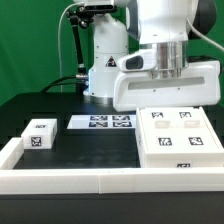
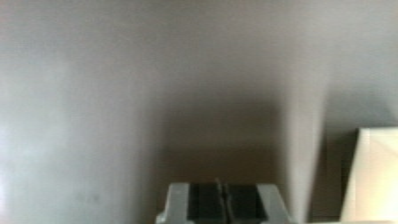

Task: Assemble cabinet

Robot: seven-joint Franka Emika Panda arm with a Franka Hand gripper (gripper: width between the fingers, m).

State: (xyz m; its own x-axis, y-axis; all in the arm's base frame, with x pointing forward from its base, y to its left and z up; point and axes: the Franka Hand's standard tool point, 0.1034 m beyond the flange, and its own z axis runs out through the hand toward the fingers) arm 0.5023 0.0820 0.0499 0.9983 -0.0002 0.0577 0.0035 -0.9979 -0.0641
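The cabinet body point(image 1: 168, 90), a large white box, stands at the exterior view's right, with square tags point(image 1: 178, 135) on it. My gripper point(image 1: 165, 70) comes down behind the box, and its fingertips are hidden there. In the wrist view the gripper point(image 2: 222, 203) has its jaws together with only a hairline between the dark pads, and nothing shows between them. A blurred grey surface fills the rest of that view, with a white edge point(image 2: 377, 170) at one side.
A small white tagged block point(image 1: 38, 135) lies at the exterior view's left. The marker board point(image 1: 105, 122) lies in the middle. A white rail point(image 1: 90, 180) runs along the front edge. The robot's base point(image 1: 105, 60) stands at the back.
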